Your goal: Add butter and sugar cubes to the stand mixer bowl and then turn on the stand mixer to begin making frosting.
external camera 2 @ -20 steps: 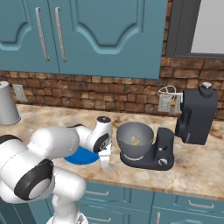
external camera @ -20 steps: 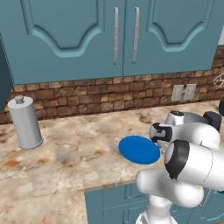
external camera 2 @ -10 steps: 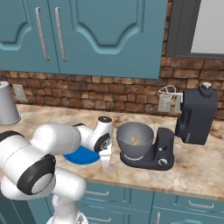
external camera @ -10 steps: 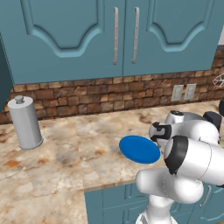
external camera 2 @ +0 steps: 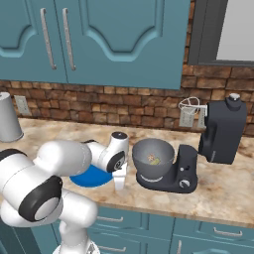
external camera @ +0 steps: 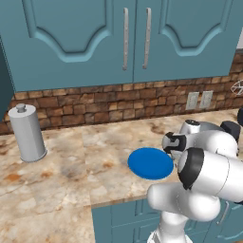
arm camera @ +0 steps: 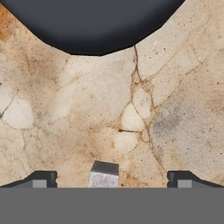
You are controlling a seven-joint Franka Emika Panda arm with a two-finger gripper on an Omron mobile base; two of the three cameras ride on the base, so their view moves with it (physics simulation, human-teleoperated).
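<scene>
Stand mixer bowl [external camera 2: 153, 158] sits seated on the stand mixer [external camera 2: 171, 174], grey, deep, rim wide; inside it lie small pieces, a tan bit and something greenish, too small to name for sure. Mixer base dark, column at the bowl's 3 o'clock with a white-ringed knob [external camera 2: 184, 183] low on it. In the hand view the mixer's dark base edge [arm camera: 94, 24] curves across 12 o'clock. A small pale grey cube [arm camera: 103, 175] lies on the marbled desk [arm camera: 175, 109] at 6 o'clock, between the two fingertips [arm camera: 40, 179] of the pincer [arm camera: 109, 180], which stand wide apart with neither touching it. From the right base view the pincer [external camera 2: 119, 182] points down at the desk just beside the mixer base, at its 9 o'clock. Flat blue plate [external camera: 151, 163] lies at the arm's far side, nothing visible on it. Grey cylindrical canister [external camera: 27, 133] stands upright well apart toward the brick wall. Dark boxy head of the mixer stands tilted up at 2 o'clock.
</scene>
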